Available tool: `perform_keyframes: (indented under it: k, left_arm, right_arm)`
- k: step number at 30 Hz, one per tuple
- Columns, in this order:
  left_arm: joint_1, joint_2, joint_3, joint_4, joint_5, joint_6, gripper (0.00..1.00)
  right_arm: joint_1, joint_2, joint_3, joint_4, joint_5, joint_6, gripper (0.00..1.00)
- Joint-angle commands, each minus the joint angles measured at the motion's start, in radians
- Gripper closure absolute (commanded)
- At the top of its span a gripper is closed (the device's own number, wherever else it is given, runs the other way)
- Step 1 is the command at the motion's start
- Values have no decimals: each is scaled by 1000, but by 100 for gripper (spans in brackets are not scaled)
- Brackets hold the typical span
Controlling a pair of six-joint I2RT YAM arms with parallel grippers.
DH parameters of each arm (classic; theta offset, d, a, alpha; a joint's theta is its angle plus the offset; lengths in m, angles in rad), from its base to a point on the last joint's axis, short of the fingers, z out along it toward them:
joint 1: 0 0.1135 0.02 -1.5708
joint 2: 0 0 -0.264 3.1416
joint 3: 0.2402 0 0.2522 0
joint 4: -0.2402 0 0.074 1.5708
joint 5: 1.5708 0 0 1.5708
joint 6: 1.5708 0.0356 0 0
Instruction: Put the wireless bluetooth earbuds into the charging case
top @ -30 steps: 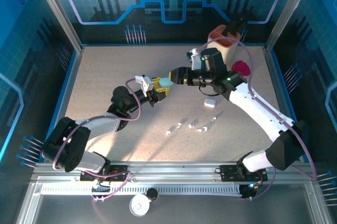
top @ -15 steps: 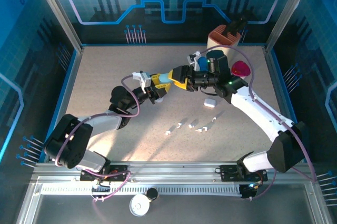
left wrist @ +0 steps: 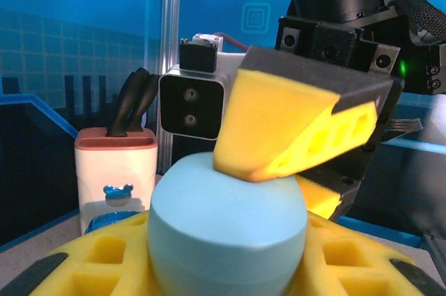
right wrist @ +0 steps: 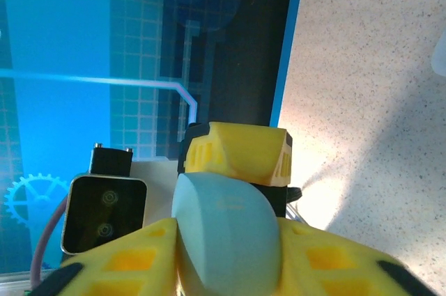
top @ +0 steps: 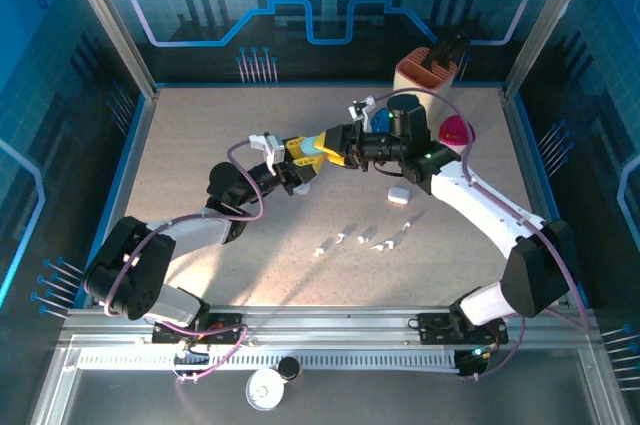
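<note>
Left gripper (top: pixel 303 161): clenched on pale blue case (top: pixel 314 150), held up over mid table (top: pixel 200 145); in left wrist view the case sits btwn its yellow fingers (left wrist: pixel 104 258)
Right gripper (top: pixel 335 148): jaws pinched on same case from opp side; one yellow pad on the top half, the other lower & behind
Step (my read): prob prying the lid up while left gripper steadies the base
Earbuds (top: pixel 366 235): none in hand; loose row on table, on the near side of where the arms meet, well apart from the held case
Held case contents: lid looks down, seam visible in left wrist view; inside hidden, can't tell if empty
White case (top: pixel 398 196): on table btwn right arm & earbud row; looks closed, contents unseen
Pink-red case (top: pixel 455 128): far right near holder, partly behind right arm; open or closed, can't tell
Holder (top: pixel 428 73): back of table, white body w/ reddish rim, dark handles standing in it
Risk 1: smooth round shell + soft pads, so case could squirt out if arms pull in opp dirs
Risk 2: right pad sitting across the seam would just squeeze the lid shut, no lift
Risk 3: lid popping suddenly could jerk the case loose; a drop onto the row would scatter earbuds
Risk 4: wrists very close, so fingers or cams could knock & cables could snag
</note>
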Motion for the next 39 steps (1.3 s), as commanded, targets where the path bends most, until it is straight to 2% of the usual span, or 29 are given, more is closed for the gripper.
perform_keyframes:
  k: [1, 4, 7, 9, 12, 14, 21, 24, 28, 32, 36, 39]
  left_arm:
    - [-7, -7, 18, 7, 36, 7, 60]
    - [-5, -18, 17, -37, 47, 16, 48]
    - [-3, -47, 11, -118, 47, 49, 33]
    - [6, -72, 2, -184, 23, 65, 19]
    - [23, -120, -22, -275, -3, 98, 6]
    - [33, -164, -39, -348, -39, 117, 1]
    - [62, -316, -48, -694, -151, 212, 1]
    - [74, -349, -24, -844, -233, 216, 1]
    - [106, -328, 48, -1064, -306, 173, 1]
    - [125, -282, 89, -1164, -390, 138, 1]
    - [142, -231, 154, -1287, -472, 78, 1]
    - [162, -171, 230, -1419, -522, 39, 1]
  right_arm:
    - [0, -8, -25, 61, -12, 11, 80]
    - [-18, -29, -69, 96, 22, 23, 89]
    - [-47, -43, -112, 124, 44, 26, 91]
    - [-68, -49, -140, 111, 66, 3, 92]
    - [-100, -47, -189, 84, 113, -45, 92]
    - [-119, -35, -218, 48, 161, -101, 91]
    - [-138, 70, -277, 33, 319, -249, 91]
    - [-133, 138, -274, 34, 365, -295, 91]
    - [-120, 219, -275, 46, 432, -324, 92]
    - [-106, 280, -281, 73, 491, -335, 91]
    - [-106, 323, -285, 90, 495, -317, 86]
    - [-105, 326, -285, 87, 501, -308, 72]
